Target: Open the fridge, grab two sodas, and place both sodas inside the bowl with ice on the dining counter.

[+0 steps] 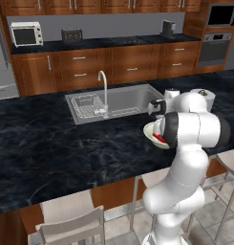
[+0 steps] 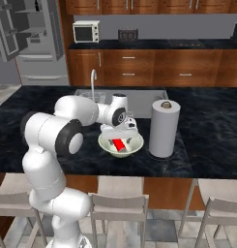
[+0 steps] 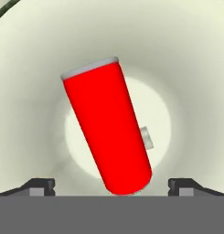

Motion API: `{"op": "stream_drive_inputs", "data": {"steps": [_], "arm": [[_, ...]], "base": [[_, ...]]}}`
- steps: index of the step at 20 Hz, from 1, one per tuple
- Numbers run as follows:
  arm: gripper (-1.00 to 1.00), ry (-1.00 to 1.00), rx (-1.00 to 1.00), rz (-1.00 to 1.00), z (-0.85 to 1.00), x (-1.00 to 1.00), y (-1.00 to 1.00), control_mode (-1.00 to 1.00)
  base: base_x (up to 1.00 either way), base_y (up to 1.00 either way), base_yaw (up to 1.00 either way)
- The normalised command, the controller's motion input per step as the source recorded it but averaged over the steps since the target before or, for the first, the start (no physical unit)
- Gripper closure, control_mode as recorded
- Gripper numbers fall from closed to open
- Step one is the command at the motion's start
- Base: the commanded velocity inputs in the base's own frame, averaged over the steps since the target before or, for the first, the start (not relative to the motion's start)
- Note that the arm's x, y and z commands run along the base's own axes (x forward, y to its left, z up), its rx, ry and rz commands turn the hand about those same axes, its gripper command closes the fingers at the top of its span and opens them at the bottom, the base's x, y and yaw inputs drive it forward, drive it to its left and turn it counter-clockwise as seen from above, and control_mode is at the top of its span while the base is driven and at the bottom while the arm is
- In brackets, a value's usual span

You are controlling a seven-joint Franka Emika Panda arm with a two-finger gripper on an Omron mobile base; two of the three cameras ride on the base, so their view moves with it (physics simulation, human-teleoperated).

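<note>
A red soda [image 3: 109,128] lies tilted on its side in the pale cream bowl [image 3: 186,68], with a small pale grey block [image 3: 148,137] beside it. My gripper [image 3: 111,185] hangs just above the bowl, open, its fingertips [image 3: 39,186] wide apart on either side of the can's lower end and not gripping it. From the right base view the gripper [image 2: 121,131] points down over the bowl [image 2: 104,144] with the red soda [image 2: 120,144] inside, on the dining counter [image 2: 207,121]. The fridge [image 2: 28,34] stands far left with a door swung open.
A white paper-towel roll [image 2: 164,127] stands close to the right of the bowl. The steel sink [image 1: 113,100] and arched tap [image 1: 104,88] are set in the counter behind. Stools [image 2: 120,203] line the near edge. A microwave [image 1: 26,33] sits on the wall counter.
</note>
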Motion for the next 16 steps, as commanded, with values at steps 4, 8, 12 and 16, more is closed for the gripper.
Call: {"op": "stream_drive_inputs", "data": {"steps": [4, 8, 12, 16], "arm": [[-1.00, -0.09, 0.00, 0.00, 0.22, -0.29, 0.00, -1.00], [-1.00, -0.10, 0.00, 0.00, 0.36, -0.20, 0.06, -1.00], [-1.00, -0.08, 0.00, 0.00, 0.40, -0.22, 0.13, -1.00], [-1.00, -0.04, 0.00, 0.00, 0.40, -0.34, 0.21, -1.00]], "base": [[0.00, 0.00, 0.00], [0.00, 0.00, 0.00], [0.00, 0.00, 0.00], [0.00, 0.00, 0.00]]}}
